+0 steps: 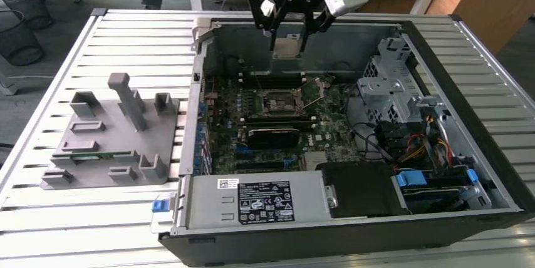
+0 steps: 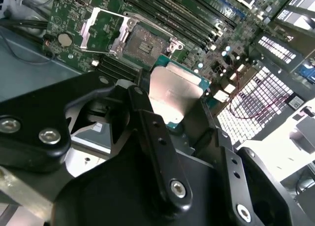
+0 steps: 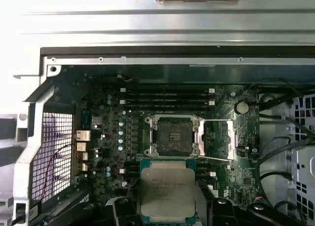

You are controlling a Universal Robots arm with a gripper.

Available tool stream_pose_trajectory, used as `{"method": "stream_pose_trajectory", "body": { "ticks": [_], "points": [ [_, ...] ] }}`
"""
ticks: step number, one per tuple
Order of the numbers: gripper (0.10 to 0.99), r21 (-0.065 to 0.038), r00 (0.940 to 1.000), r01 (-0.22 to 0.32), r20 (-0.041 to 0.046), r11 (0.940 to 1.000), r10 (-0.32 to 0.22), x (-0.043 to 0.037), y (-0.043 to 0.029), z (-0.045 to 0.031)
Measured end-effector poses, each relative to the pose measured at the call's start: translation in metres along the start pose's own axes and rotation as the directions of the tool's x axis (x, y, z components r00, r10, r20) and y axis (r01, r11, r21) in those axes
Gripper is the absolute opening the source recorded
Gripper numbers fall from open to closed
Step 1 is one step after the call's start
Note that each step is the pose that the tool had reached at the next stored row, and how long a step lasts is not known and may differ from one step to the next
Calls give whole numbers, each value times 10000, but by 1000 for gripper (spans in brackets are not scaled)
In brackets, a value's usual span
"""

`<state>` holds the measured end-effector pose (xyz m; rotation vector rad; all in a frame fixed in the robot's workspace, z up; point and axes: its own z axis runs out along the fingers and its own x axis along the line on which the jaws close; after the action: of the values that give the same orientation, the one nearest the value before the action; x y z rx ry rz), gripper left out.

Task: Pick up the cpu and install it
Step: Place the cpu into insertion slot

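Gripper [image 1: 287, 37] was clamped tight on the cpu [image 3: 167, 191], fingers pinching its edges, silver top showing. It hung up above the empty socket [image 3: 172, 136], not touching it. In the first wrist view the cpu sat just beside that socket, whose latch frame [image 3: 219, 137] lay flipped open.

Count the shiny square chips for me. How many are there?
1. The cpu is held in the gripper, over the motherboard, near the empty socket. More could be hidden behind parts in the case.
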<state>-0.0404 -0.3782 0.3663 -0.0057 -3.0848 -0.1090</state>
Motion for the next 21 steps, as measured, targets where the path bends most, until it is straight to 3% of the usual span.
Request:
{"method": "stream_pose_trajectory", "body": {
  "ticks": [6,11,15,21],
  "points": [
    [529,-28,9980,-631,44,9980,632,-7,6,8],
    [529,-79,9891,-1469,99,9891,1470,-8,6,17],
    [529,-123,9764,-2153,140,9765,2155,-8,5,26],
    [529,-192,9502,-3108,194,9503,3111,-9,4,37]
  ]
}}
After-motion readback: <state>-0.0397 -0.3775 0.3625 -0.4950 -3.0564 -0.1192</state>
